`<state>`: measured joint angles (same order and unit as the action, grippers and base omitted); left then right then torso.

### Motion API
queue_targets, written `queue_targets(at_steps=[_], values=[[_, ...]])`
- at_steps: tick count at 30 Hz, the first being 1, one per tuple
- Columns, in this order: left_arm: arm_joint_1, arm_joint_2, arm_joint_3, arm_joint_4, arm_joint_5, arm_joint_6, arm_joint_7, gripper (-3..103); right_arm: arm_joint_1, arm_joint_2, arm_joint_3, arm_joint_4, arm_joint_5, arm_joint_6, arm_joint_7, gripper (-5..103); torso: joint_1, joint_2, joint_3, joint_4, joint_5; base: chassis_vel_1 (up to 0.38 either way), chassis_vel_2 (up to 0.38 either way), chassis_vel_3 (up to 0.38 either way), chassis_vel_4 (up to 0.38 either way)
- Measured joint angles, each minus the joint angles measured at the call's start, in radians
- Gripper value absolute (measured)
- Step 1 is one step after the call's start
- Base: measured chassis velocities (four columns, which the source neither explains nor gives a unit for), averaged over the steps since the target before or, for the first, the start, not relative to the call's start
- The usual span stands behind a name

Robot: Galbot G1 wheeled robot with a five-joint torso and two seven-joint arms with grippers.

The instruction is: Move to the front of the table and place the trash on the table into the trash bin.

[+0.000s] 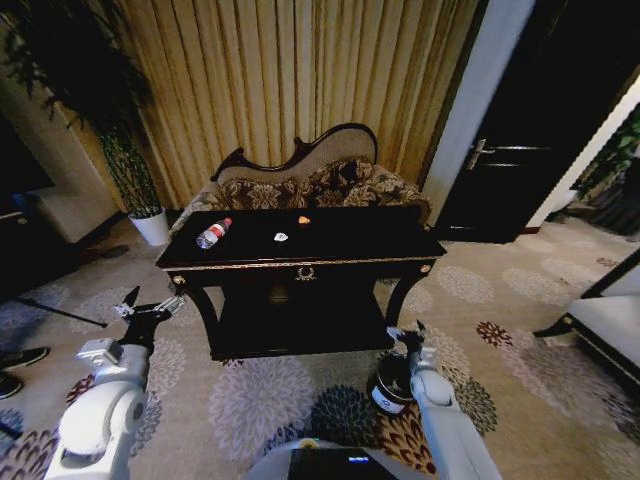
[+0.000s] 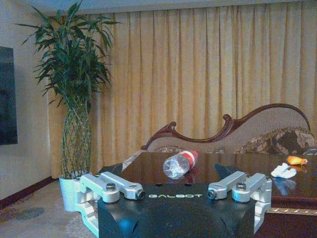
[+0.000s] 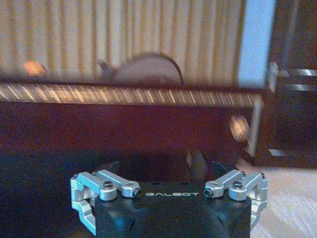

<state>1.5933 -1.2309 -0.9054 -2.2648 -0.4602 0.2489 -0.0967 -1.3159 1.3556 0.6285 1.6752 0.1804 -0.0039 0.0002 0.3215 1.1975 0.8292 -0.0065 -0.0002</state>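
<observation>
The dark table with gold trim stands ahead of me. On its top lie a clear bottle with a red label on its side at the left, a white crumpled scrap and a small orange piece. The left wrist view sees the bottle, the scrap and the orange piece across the tabletop. The round dark trash bin stands on the carpet by the table's front right leg. My left gripper is open, short of the table's left end. My right gripper is open just above the bin.
A carved-back floral sofa sits behind the table against gold curtains. A tall plant in a white pot stands at the back left. A dark door is at the back right, and a chair at the right edge.
</observation>
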Motion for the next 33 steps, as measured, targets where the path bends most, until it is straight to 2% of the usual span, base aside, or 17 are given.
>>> queue_targets(at_steps=[2, 3, 5, 6, 8, 14, 21, 24, 33], values=[[0.005, 0.004, -0.001, 0.006, -0.005, -0.010, 0.003, 100, -0.026, -0.023, -0.018, 0.145, 0.061, -0.061, 0.000, 100, 0.000, 0.000, 0.000, -0.0002, -0.0001, 0.000, 0.000, 0.000, 0.000], [0.005, 0.004, -0.001, 0.006, -0.005, -0.010, 0.003, 100, -0.026, -0.023, -0.018, 0.145, 0.061, -0.061, 0.000, 100, 0.000, 0.000, 0.000, -0.0002, -0.0001, 0.000, 0.000, 0.000, 0.000], [0.012, 0.009, 0.003, 0.011, -0.006, -0.025, 0.013, 100, -0.045, -0.051, -0.045, 0.319, 0.159, -0.150, 0.000, 100, 0.000, 0.000, 0.000, 0.0000, -0.0002, 0.000, 0.000, 0.000, 0.000], [0.012, 0.009, 0.003, 0.011, -0.006, -0.025, 0.013, 100, -0.045, -0.051, -0.045, 0.319, 0.159, -0.150, 0.000, 100, 0.000, 0.000, 0.000, 0.0000, -0.0002, 0.000, 0.000, 0.000, 0.000], [0.009, 0.011, 0.007, 0.011, -0.006, -0.033, 0.020, 100, -0.049, -0.068, -0.066, 0.439, 0.201, -0.220, 0.000, 100, 0.000, 0.000, 0.000, 0.0000, -0.0002, 0.000, 0.000, 0.000, 0.000], [-0.003, 0.021, 0.007, 0.007, -0.006, -0.047, 0.035, 100, -0.032, -0.117, -0.076, 0.574, 0.263, -0.319, 0.000, 100, 0.000, 0.000, 0.000, 0.0000, 0.0000, 0.000, 0.000, 0.000, 0.000], [-0.002, 0.022, 0.005, 0.011, -0.013, -0.044, 0.036, 100, -0.039, -0.125, -0.069, 0.581, 0.279, -0.328, 0.000, 100, 0.000, 0.000, 0.000, 0.0000, 0.0001, 0.000, 0.000, 0.000, 0.000], [-0.002, 0.031, 0.000, 0.003, -0.052, -0.008, 0.022, 100, -0.041, -0.123, -0.070, 0.580, 0.282, -0.323, 0.000, 100, 0.000, 0.000, 0.000, -0.0002, 0.0000, 0.000, 0.000, 0.000, 0.000], [-0.003, 0.056, -0.013, -0.012, -0.090, 0.049, 0.006, 100, -0.027, -0.115, -0.069, 0.510, 0.266, -0.296, 0.000, 100, 0.000, 0.000, 0.000, 0.0000, 0.0000, 0.000, 0.000, 0.000, 0.000]])
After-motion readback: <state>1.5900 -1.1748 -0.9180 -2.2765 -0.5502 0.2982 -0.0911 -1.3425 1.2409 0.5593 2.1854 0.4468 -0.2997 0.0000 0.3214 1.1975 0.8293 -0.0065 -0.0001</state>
